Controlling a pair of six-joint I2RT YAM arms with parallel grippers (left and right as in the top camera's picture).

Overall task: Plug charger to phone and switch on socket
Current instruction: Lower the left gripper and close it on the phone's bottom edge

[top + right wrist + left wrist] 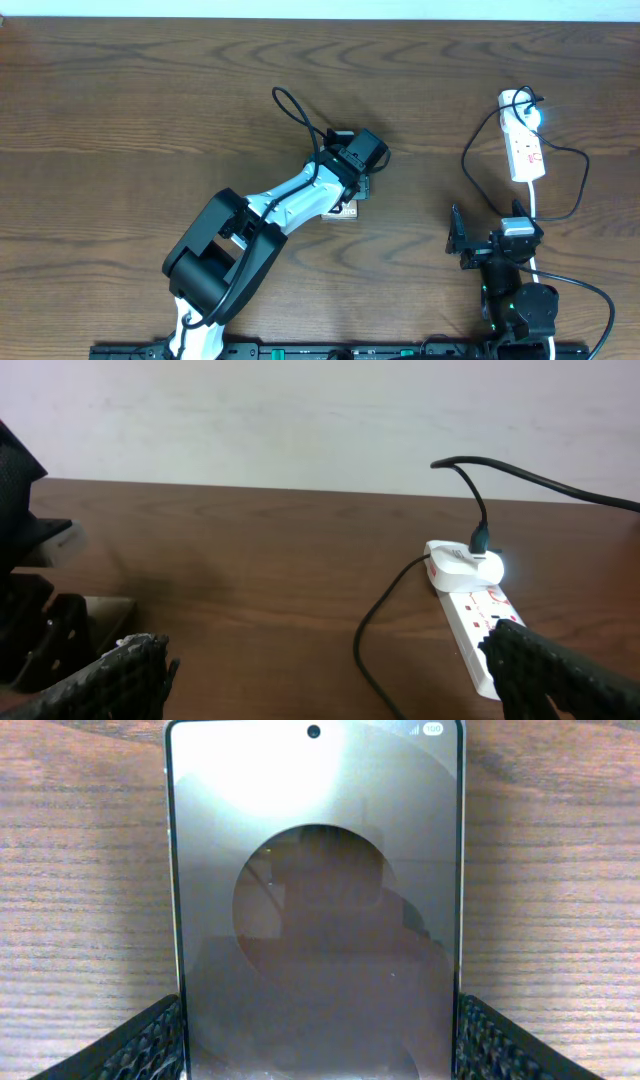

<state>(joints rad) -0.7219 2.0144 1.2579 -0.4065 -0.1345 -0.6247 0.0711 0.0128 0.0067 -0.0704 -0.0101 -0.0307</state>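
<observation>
Overhead: the left hand (357, 160) hangs over the phone (343, 211) in the middle of the bench (150, 100). Far right, the charger (466, 160) has its white head seated in the socket (524, 145).

Left wrist: fingers (140, 1045) flank the phone's edges; I cannot tell whether they grip it.

Right wrist: the right hand (328, 650) stands wide apart, empty.

The cable likely still needs to join the phone, and the switch position is unclear.

The phone (315, 870) shows a tiny battery badge, seemingly "100"; the socket's (527, 150) red markings are illegible.
</observation>
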